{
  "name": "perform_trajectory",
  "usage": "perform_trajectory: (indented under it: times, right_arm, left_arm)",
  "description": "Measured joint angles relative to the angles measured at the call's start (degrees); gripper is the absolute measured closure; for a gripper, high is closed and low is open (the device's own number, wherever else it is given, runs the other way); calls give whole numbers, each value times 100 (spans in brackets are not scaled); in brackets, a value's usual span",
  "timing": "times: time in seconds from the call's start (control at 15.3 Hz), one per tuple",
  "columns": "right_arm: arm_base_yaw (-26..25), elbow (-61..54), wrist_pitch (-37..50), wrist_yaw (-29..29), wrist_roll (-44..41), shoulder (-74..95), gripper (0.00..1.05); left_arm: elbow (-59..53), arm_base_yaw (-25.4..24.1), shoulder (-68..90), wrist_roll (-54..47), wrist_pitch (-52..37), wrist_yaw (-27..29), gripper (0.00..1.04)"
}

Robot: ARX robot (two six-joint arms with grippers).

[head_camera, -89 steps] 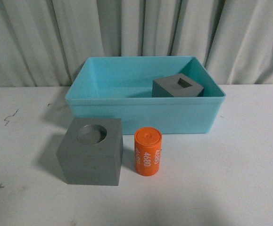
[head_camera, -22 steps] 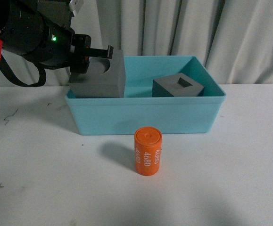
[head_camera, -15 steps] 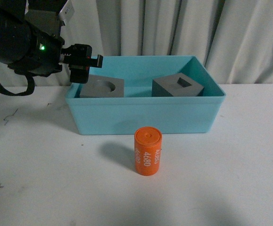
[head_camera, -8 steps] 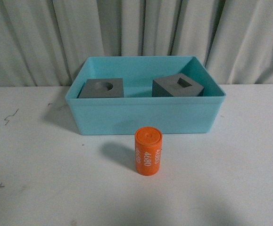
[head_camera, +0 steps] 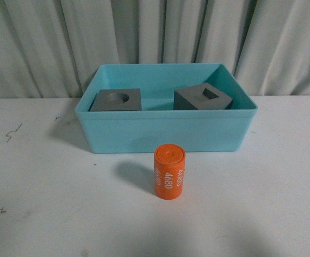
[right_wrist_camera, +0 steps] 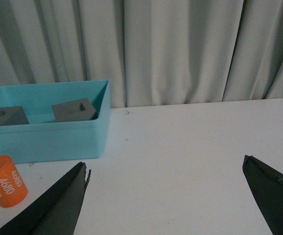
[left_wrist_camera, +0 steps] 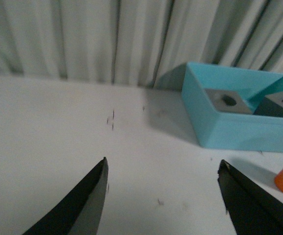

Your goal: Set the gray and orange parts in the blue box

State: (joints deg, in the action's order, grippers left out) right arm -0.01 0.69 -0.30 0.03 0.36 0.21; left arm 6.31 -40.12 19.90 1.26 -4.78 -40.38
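The light-blue box (head_camera: 165,133) stands at the middle back of the white table. Inside it sit two gray cubes: the one with a round recess (head_camera: 116,100) on the left, the one with a square recess (head_camera: 203,98) on the right. The orange cylinder printed "4680" (head_camera: 169,172) stands upright on the table just in front of the box. Neither arm shows in the front view. My left gripper (left_wrist_camera: 163,169) is open and empty over bare table left of the box (left_wrist_camera: 239,128). My right gripper (right_wrist_camera: 165,166) is open and empty, right of the box (right_wrist_camera: 48,139) and the cylinder (right_wrist_camera: 3,180).
A pleated gray curtain (head_camera: 155,37) hangs behind the table. The white table (head_camera: 47,209) has a few small dark marks on its left side (head_camera: 9,134).
The left arm set the round-recess cube into the box's left side, let go and drew back out of the front view. The orange cylinder has stayed in place.
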Motion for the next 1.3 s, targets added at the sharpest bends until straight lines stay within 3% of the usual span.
perform_trajectory:
  times: [0.07, 0.33, 0.59, 0.65, 0.91, 1.3]
  right_arm:
    - [0, 0, 9, 0, 0, 0, 6]
    - [0, 0, 9, -2, 0, 0, 6]
    - [0, 0, 11, -2, 0, 0, 6]
    - [0, 0, 13, -2, 0, 0, 6]
    - [0, 0, 13, -2, 0, 0, 6]
    - [0, 0, 11, -2, 0, 0, 6]
  left_arm:
    - [-96, 472, -420, -26, -367, 424, 49]
    - [-310, 2105, -1392, -26, 260, 2087, 102]
    - [-566, 3038, -1923, -42, 501, 3029, 103]
    - [-568, 3394, -1947, -46, 474, 3532, 103]
    - [-568, 4061, -1950, -48, 490, 3974, 103]
    - [-568, 4009, -1950, -46, 498, 4039, 101]
